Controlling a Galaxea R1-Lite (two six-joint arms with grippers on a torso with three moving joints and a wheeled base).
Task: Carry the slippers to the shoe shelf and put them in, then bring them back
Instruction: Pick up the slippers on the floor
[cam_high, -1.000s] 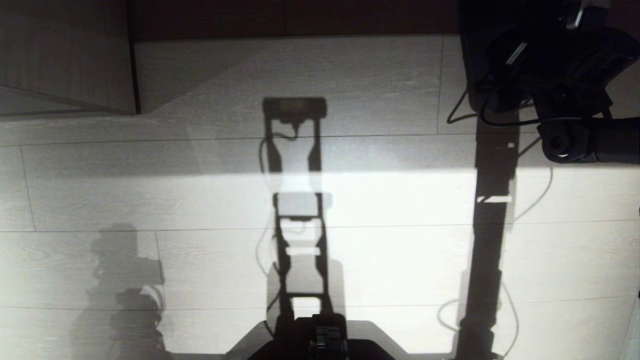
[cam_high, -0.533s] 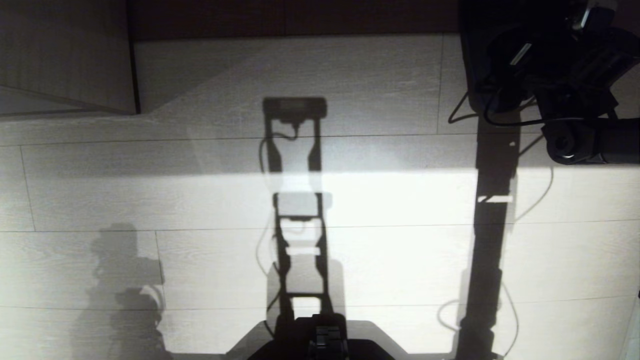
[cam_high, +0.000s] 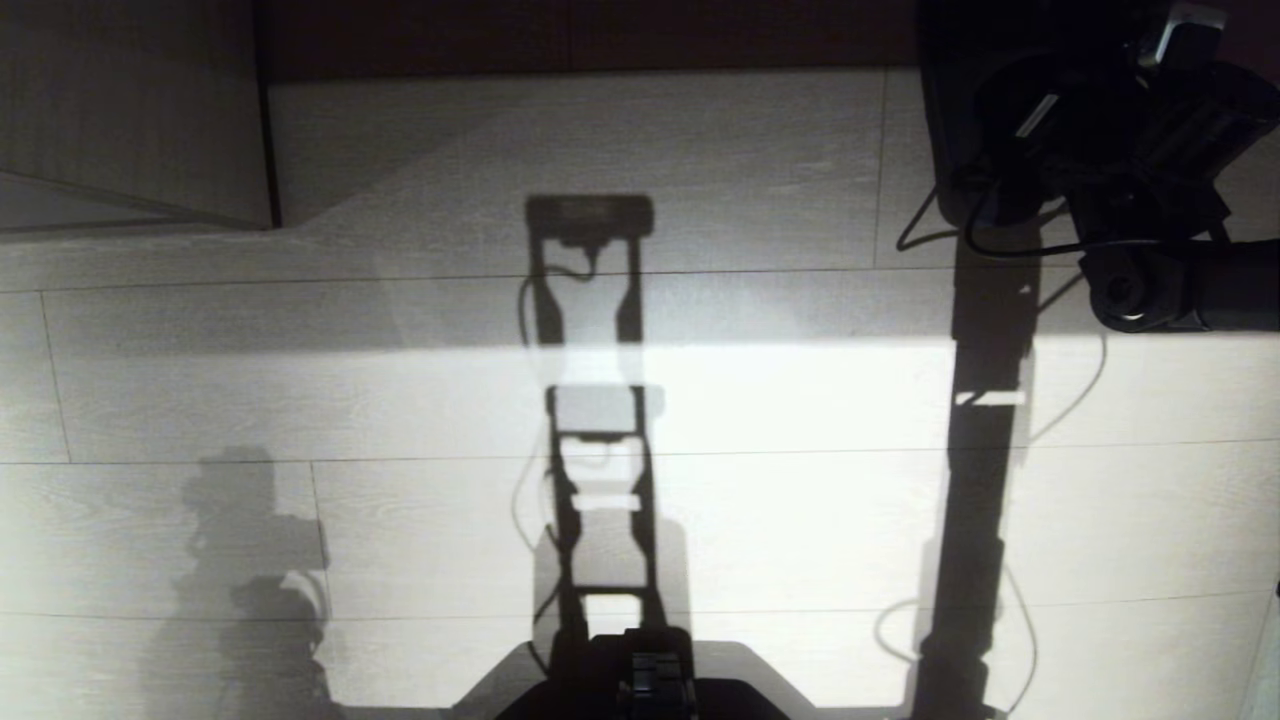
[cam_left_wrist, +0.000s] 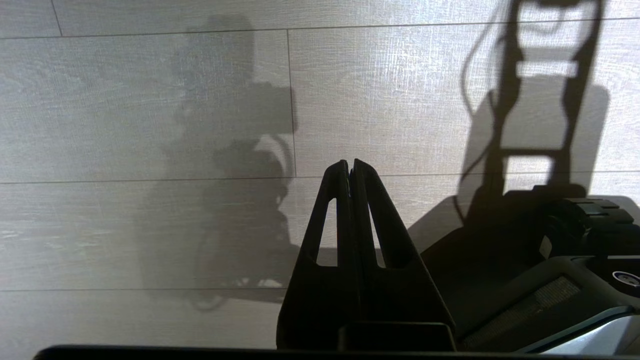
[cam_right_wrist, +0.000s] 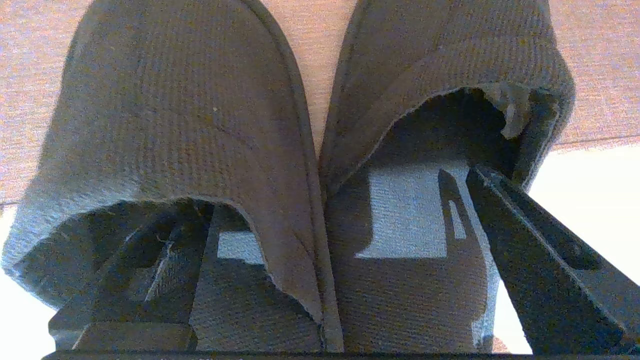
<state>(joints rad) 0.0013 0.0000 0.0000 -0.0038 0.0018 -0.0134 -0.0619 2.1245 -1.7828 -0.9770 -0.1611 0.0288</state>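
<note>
A pale plank floor (cam_high: 760, 520) fills the head view, crossed by the robot's own shadows; a slanted pale panel (cam_high: 130, 110) is seen at the far left, though whether it belongs to the shoe shelf cannot be told. The slippers (cam_right_wrist: 300, 165) are laid side by side on the floor, touching along their inner edges, toes pointed away from the right wrist camera and open backs turned toward it, so that each mouth is offered to a finger. The right gripper (cam_right_wrist: 330, 210) is spread wide, one finger entered into each slipper's opening; nothing is clamped yet, and a closing would probably press the pair together for carrying. The left gripper (cam_left_wrist: 350, 167) is held high above bare floor with its fingers pressed together on nothing, presumably parked out of the way.
</note>
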